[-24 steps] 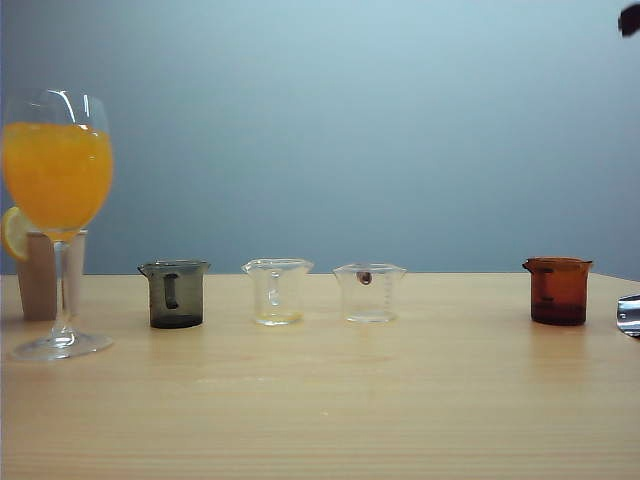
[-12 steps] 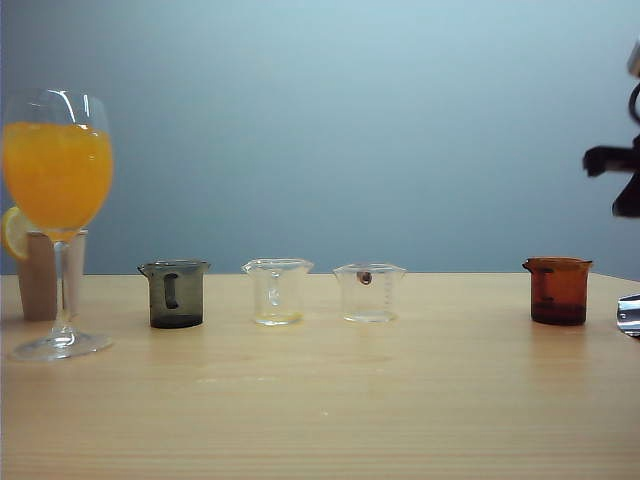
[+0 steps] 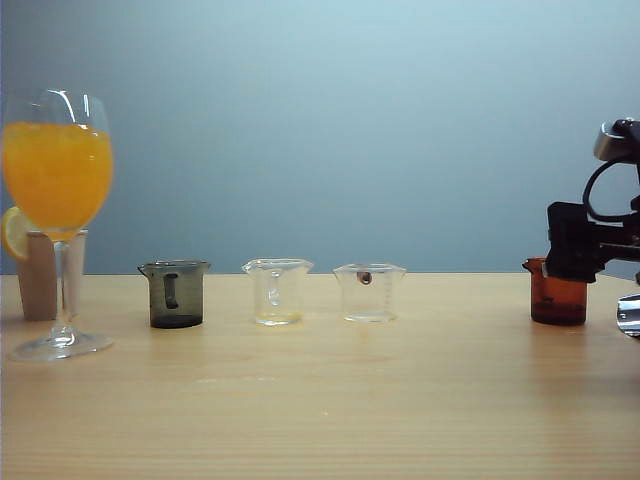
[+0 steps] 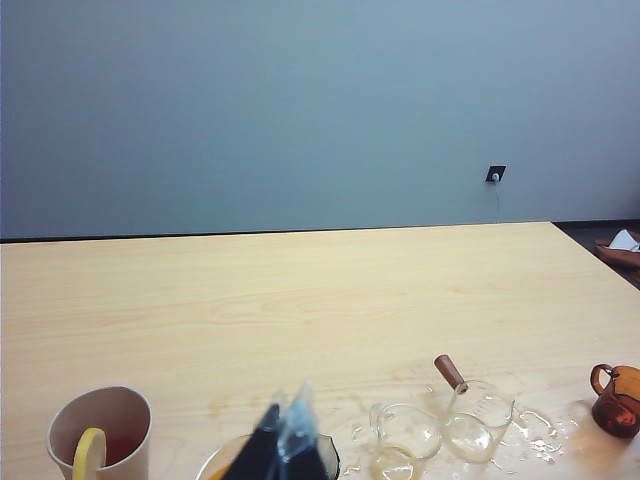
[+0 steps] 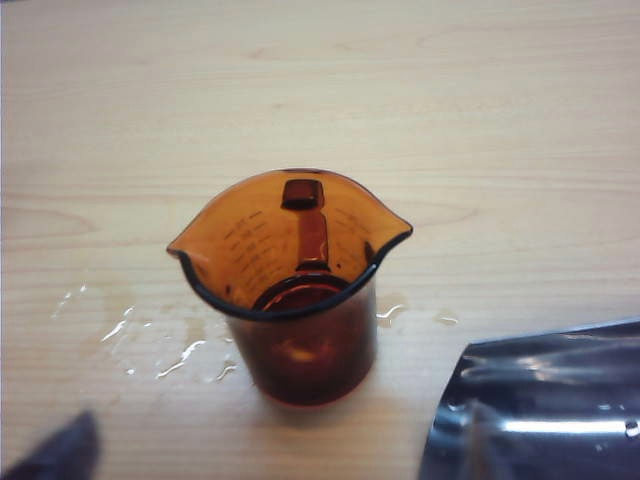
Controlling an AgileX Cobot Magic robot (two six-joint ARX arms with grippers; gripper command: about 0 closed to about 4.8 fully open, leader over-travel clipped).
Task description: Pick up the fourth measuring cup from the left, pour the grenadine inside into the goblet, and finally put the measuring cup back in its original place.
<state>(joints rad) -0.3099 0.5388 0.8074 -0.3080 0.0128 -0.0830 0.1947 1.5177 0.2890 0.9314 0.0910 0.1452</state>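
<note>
The fourth measuring cup (image 3: 557, 297) is amber-brown and stands upright at the right end of the row, with dark red grenadine (image 5: 303, 362) in its bottom. My right gripper (image 3: 580, 250) hangs low just by its rim. In the right wrist view the cup (image 5: 295, 270) sits just ahead of the open right gripper (image 5: 270, 435), untouched, with its handle on the side away from the gripper. The goblet (image 3: 57, 200) of orange drink stands far left. My left gripper (image 4: 285, 445) is shut and empty, held high and level, well short of the goblet.
A smoky grey cup (image 3: 175, 293) and two clear cups (image 3: 277, 290) (image 3: 369, 292) stand between goblet and amber cup. A beige cup with a lemon slice (image 3: 40, 272) is behind the goblet. A shiny metal part (image 3: 629, 313) lies at the right edge. Wet patches (image 5: 150, 345) mark the table.
My right arm has swung down from the upper right corner to the amber cup's height. Cups and goblet have not moved.
</note>
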